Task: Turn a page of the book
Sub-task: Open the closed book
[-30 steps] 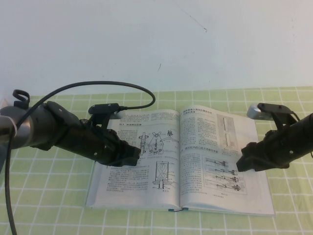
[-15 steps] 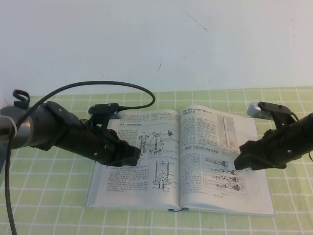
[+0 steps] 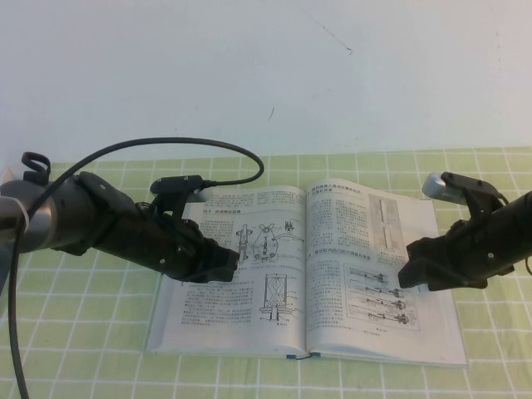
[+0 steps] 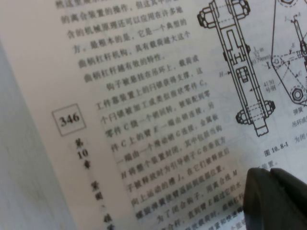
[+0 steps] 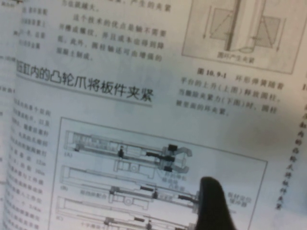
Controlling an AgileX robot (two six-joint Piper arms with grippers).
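The book (image 3: 241, 320) lies open and flat on the table. Its right-hand leaf is the page (image 3: 353, 249), with a tall grey photo and four rod drawings (image 5: 120, 167). My right gripper (image 3: 407, 278) hovers low over this page near its outer edge. It is open with nothing between its jaws, and one dark finger (image 5: 211, 203) shows over the rod drawings. My left gripper (image 3: 223, 266) is shut, its fingertips (image 4: 273, 177) together, low over the left leaf of valve-like drawings near the spine. Whether it touches the paper I cannot tell.
A green checked cloth (image 3: 83, 332) covers the table and a white wall rises behind it. A black cable (image 3: 208, 145) loops above the left arm. A blue ribbon marker (image 3: 301, 356) pokes out at the spine's near end.
My right gripper has stayed in place over the right-hand page. The left arm and the book have not moved.
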